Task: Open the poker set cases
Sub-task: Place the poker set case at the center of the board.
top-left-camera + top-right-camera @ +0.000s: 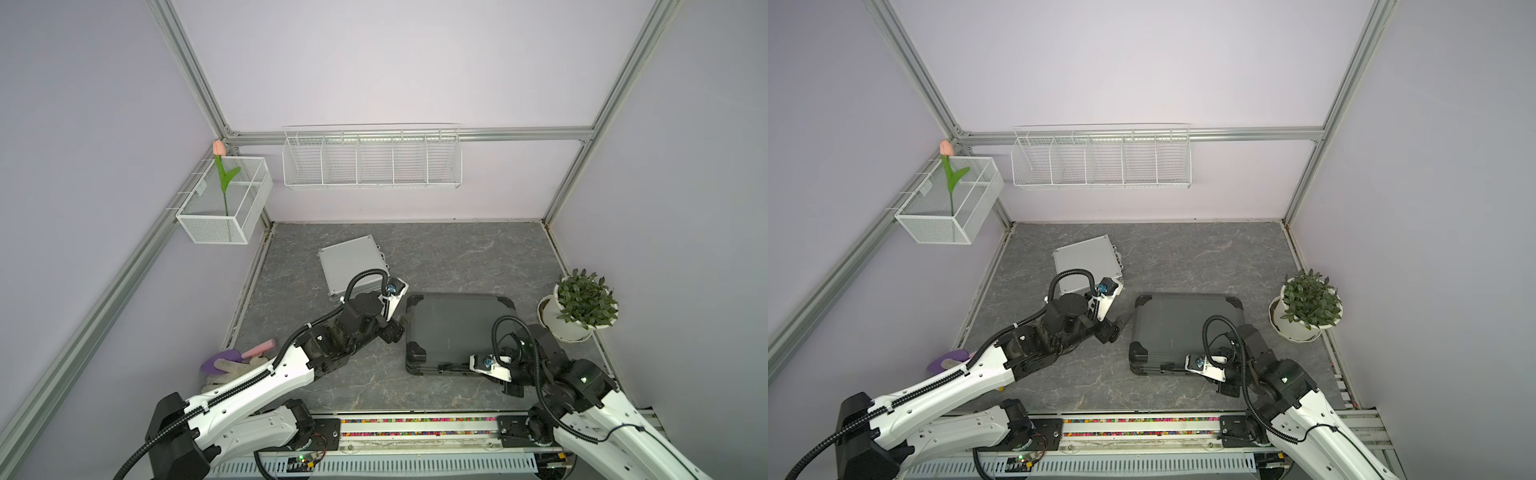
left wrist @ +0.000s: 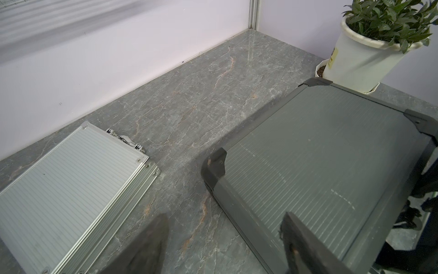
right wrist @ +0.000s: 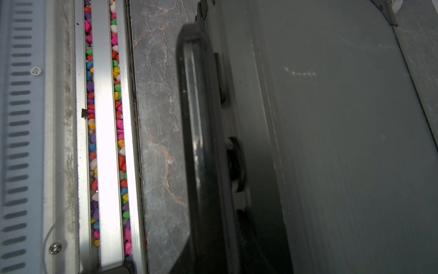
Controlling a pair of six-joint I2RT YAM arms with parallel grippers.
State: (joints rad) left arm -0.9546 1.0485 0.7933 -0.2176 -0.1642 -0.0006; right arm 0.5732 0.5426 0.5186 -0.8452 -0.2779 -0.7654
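1. Your left gripper [image 2: 225,246]: jaws wide and empty, hovering above and beside the left edge of the large dark grey ribbed case with black corner guards [image 1: 457,328], probably to brace it.
2. Your right gripper [image 1: 483,369]: at that case's front edge by its black handle [image 3: 196,118], likely after a latch. Its jaws are slightly open.
3. The dark case lies shut near the front edge of the grey marble tabletop [image 1: 457,257]. The small square silver ribbed aluminium case [image 1: 353,266] lies shut toward the back-left corner.

On the table [image 1: 457,257] the small case [image 1: 349,266] lies behind and left of the large case [image 1: 453,328]; the plant [image 1: 586,301] stands right of both.
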